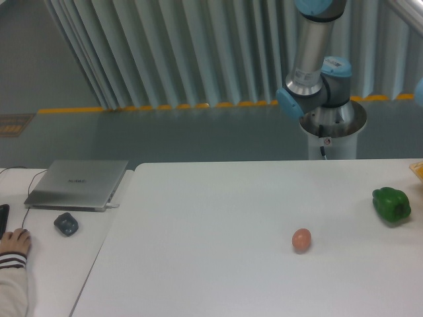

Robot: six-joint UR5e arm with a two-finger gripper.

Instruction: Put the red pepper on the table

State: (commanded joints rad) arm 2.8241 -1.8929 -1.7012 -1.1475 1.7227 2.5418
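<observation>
No red pepper anywhere in shot, and the gripper is out of frame too, so there's no telling if it's wide, narrow or carrying the pepper. Only the arm's lower part shows, behind the table (218,264). Landmark is the egg (301,240): green pepper (391,204) sits well off toward the table's right edge, laptop (78,183) and mouse (65,224) far left on the side desk (49,264).

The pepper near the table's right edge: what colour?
Green, glossy, clear in the fixed camera view: pepper.
</observation>
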